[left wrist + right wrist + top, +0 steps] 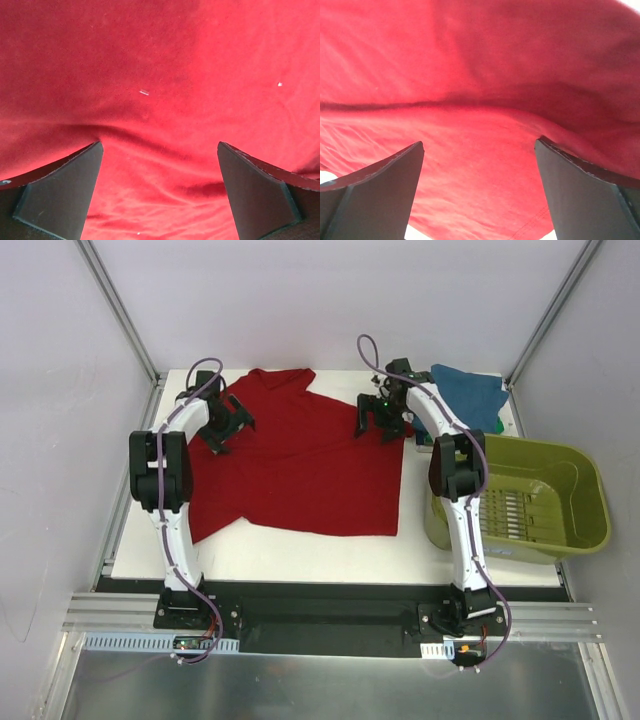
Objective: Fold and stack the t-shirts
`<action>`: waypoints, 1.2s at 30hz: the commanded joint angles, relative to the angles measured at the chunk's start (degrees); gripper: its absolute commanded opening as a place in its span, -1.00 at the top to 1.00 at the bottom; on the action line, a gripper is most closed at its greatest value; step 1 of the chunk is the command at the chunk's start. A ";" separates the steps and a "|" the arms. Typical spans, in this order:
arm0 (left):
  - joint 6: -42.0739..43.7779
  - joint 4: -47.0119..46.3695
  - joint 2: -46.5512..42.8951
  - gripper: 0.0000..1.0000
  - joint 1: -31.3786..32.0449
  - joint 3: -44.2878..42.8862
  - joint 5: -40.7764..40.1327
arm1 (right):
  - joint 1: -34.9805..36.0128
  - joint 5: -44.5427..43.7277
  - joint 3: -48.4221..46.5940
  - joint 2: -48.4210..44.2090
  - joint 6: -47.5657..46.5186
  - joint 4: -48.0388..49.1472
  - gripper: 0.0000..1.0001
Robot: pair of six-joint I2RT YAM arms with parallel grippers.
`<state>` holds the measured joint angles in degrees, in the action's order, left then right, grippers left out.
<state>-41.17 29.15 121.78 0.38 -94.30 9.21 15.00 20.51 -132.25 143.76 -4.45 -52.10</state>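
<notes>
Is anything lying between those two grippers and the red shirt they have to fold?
Nothing visible. The left gripper and right gripper both hang open directly over the red t-shirt, and each wrist view shows only red cloth between the fingers. The blue shirt and green basket sit off to the right.

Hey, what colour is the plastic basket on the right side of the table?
The basket is olive green, clearest in the overhead view.
</notes>
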 commanded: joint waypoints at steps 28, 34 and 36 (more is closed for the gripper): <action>-11.92 -1.79 -64.92 -0.91 -14.36 69.25 -22.40 | 33.24 -27.01 65.17 -68.07 8.84 17.03 -0.93; -12.10 -6.73 -54.56 -0.47 -14.53 69.00 -19.14 | 34.21 -31.23 72.74 -80.03 12.18 16.15 -0.93; -11.57 -7.35 -52.97 -0.13 -14.62 68.03 -18.88 | 34.13 -31.59 74.41 -83.37 12.45 15.36 -0.93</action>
<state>-51.57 26.74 63.16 -13.61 -28.51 -13.34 48.99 -6.79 -60.99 64.84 5.06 -36.67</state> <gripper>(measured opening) 0.718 0.968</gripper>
